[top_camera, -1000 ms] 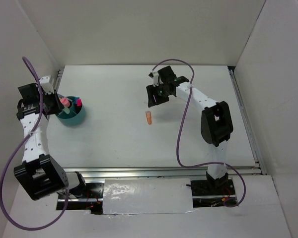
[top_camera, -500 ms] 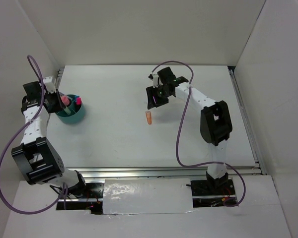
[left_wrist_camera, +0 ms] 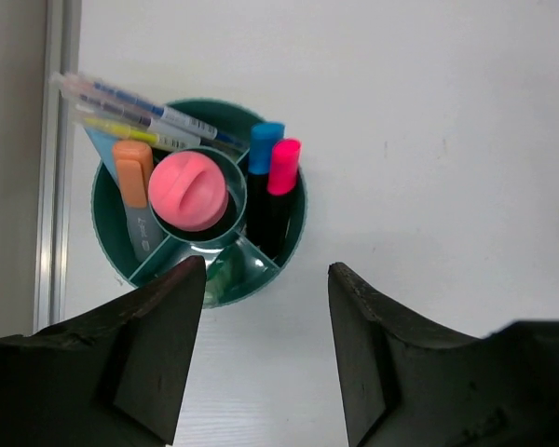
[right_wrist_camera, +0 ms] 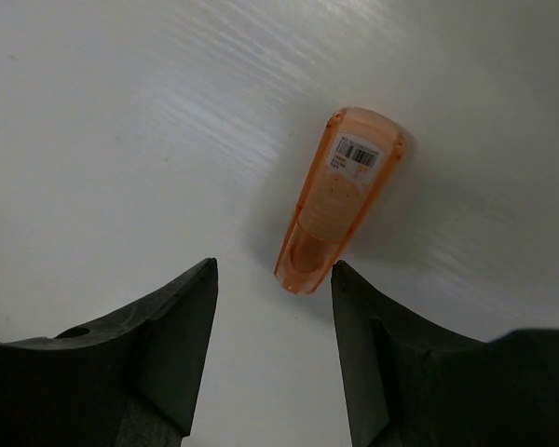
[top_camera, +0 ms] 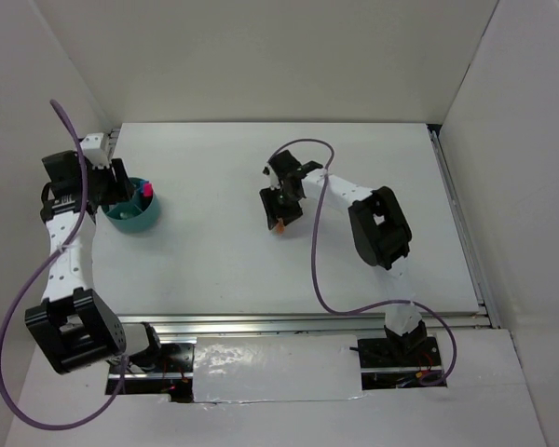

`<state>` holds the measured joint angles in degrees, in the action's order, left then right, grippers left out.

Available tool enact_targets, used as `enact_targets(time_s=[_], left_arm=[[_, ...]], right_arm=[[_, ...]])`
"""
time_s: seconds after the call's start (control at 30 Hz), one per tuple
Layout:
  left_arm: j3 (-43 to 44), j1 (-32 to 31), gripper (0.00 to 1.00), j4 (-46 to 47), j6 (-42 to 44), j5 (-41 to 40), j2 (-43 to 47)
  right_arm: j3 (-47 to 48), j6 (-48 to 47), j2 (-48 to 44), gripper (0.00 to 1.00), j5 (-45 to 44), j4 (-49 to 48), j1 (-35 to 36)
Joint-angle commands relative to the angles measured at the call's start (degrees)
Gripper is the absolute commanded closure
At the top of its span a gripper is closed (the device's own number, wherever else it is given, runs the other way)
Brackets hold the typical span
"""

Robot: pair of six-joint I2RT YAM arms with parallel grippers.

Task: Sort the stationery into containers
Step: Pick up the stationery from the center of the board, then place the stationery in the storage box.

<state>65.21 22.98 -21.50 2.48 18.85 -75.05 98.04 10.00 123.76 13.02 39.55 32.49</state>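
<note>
The round teal tub [left_wrist_camera: 289,237] with dividers stands at the far left of the table [top_camera: 147,218]. It holds a pink-capped tube [left_wrist_camera: 188,190], an orange highlighter [left_wrist_camera: 135,191], blue [left_wrist_camera: 264,149] and pink [left_wrist_camera: 284,166] markers and thin pens [left_wrist_camera: 130,102]. My left gripper [left_wrist_camera: 266,275] is open and empty well above the tub. A stubby translucent orange highlighter [right_wrist_camera: 340,197] lies on the table mid-centre [top_camera: 279,224]. My right gripper [right_wrist_camera: 275,270] is open, its jaws either side of the highlighter's near end, not touching it.
White walls enclose the table on three sides. A metal rail [left_wrist_camera: 51,186] runs along the table's left edge beside the tub. The right arm's links [top_camera: 377,223] stretch across the centre-right.
My right gripper has moved down and left from behind the orange highlighter to right over it. The left gripper has shifted slightly over the tub.
</note>
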Motion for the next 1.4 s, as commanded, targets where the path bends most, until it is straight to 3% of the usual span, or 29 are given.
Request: enact_targets(time_s=[0.0,0.17,0.33,0.43,0.47,0.53,0.57,0.6,0.63,0.73,0.87,0.97,1.17,1.37], left_arm=[[-1.0,-0.4,0.32,3.7,-1.5,3.6,4.8],[-1.0,-1.4,0.31,3.3,-1.7,5.3,8.9],[-1.6,-2.9,0.31,4.1,-0.6,6.0,11.4],[-1.6,-4.1,0.32,4.4,1.0,7.4,11.9],[-1.6,-4.7,0.32,4.7,2.0,8.0,12.2],[-1.7,-5.1,0.32,5.4,3.5,10.7,12.3],[-1.7,-5.4,0.33,5.4,6.1,15.9,12.1],[-1.2,-5.9,0.33,5.2,8.2,19.1,11.8],[-1.1,-7.4,0.33,3.3,10.5,23.9,11.6],[-0.7,-15.6,0.32,-1.2,27.5,25.7,11.8],[-5.8,-28.4,0.33,0.9,40.1,18.2,14.0],[-8.8,-34.4,0.34,4.1,44.4,16.6,13.9],[-12.0,-40.3,0.35,6.3,48.6,18.1,13.2],[-21.8,-48.0,0.34,20.8,55.7,12.5,15.6]], right_arm=[[3.4,3.0,2.8,0.41,-5.6,2.2,1.2],[5.4,3.4,6.2,0.42,-8.9,1.8,1.9],[7.7,3.8,8.1,0.52,-11.3,2.1,2.5],[8.1,3.4,8.6,0.65,-11.7,2.4,2.5],[8.0,3.3,8.4,0.76,-11.8,2.4,2.6],[7.9,2.9,8.0,0.89,-11.0,2.9,1.7],[7.5,2.7,6.5,0.98,-9.9,2.9,1.2],[6.5,1.9,5.4,1.0,-5.8,2.3,0.6],[5.7,1.3,4.1,1.0,-2.8,1.7,-0.9],[3.3,-1.1,-2.7,1.0,11.0,0.0,-4.0],[4.0,-2.3,-8.9,1.0,24.1,1.5,-5.4],[6.5,-1.1,-9.3,1.0,31.3,4.0,-5.9],[5.3,2.6,-10.2,1.0,35.0,2.6,-6.2],[0.6,9.7,-11.7,1.0,44.4,-2.1,-6.7]])
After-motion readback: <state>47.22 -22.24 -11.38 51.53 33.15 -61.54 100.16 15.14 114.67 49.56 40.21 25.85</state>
